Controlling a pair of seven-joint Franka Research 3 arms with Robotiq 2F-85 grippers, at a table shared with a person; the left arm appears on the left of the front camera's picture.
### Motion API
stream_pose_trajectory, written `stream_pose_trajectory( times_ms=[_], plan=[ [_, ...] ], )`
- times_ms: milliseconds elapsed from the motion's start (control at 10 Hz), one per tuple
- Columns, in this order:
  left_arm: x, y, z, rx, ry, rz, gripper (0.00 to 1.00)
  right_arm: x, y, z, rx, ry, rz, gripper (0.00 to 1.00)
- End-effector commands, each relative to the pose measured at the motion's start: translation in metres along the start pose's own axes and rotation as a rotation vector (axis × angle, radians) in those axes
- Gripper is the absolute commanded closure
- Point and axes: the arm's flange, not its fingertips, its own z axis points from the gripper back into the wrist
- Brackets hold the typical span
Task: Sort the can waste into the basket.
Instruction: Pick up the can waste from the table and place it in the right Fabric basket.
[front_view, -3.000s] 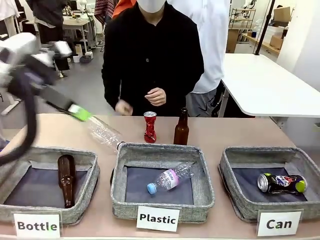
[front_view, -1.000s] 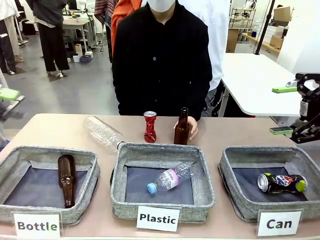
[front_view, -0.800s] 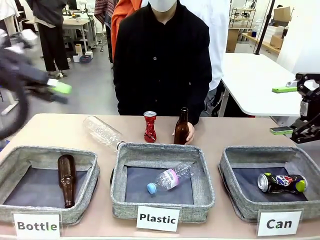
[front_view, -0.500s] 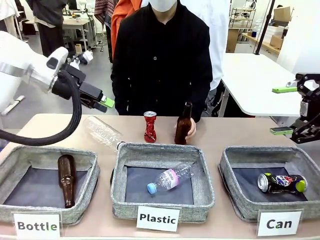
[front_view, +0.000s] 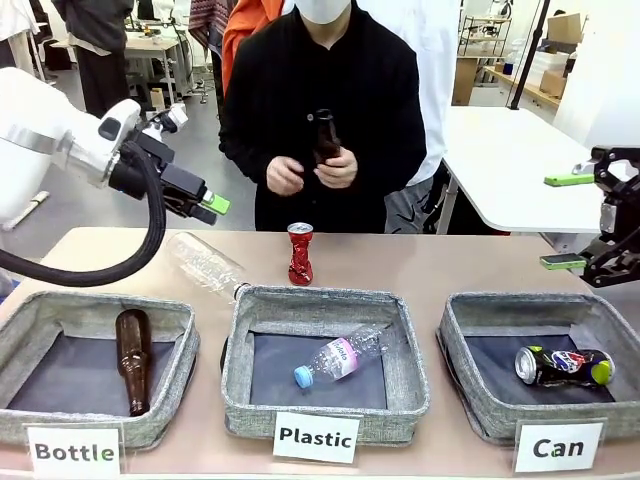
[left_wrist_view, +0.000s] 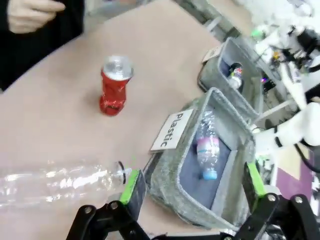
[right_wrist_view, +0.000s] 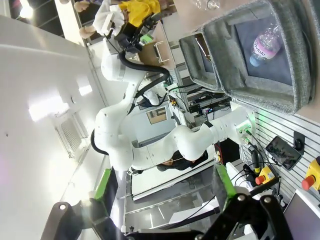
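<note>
- Red can (front_view: 300, 255): crushed and twisted at the waist, with a silver top. It stands upright on the bare table just beyond the far rim of the Plastic bin (front_view: 320, 295), about level with that rim's middle and not touching it.
- Dark can (front_view: 563, 366): dented, with a blue-red logo facing up. It lies on its side, silver top towards the Plastic bin and yellow-green end away from it.
- Basket (front_view: 470, 400): a shallow, square bin of grey woven fabric with a dark floor and a white "Can" sign (front_view: 558, 447) at its front. It sits just to the right of the Plastic bin and holds the dark can.
</note>
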Motion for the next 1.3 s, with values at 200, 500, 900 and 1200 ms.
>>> stream_pose_trajectory(
  times_ms=[200,500,900,1200],
  plan=[
    [0.029,0.044,0.049,-0.132,-0.227,-0.097,0.0,-0.002,0.004,0.0,0.003,-0.006,-0.02,0.0],
    [-0.052,0.004,0.166,-0.208,-0.261,-0.17,0.0,-0.002,0.004,0.0,0.003,-0.006,-0.02,0.0],
    [-0.211,-0.002,0.286,0.054,-0.742,-0.003,0.0,-0.002,0.004,0.0,0.003,-0.006,-0.02,0.0],
    [-0.26,0.0,0.308,0.067,-0.833,0.066,0.0,-0.002,0.004,0.0,0.003,-0.006,-0.02,0.0]
  ],
)
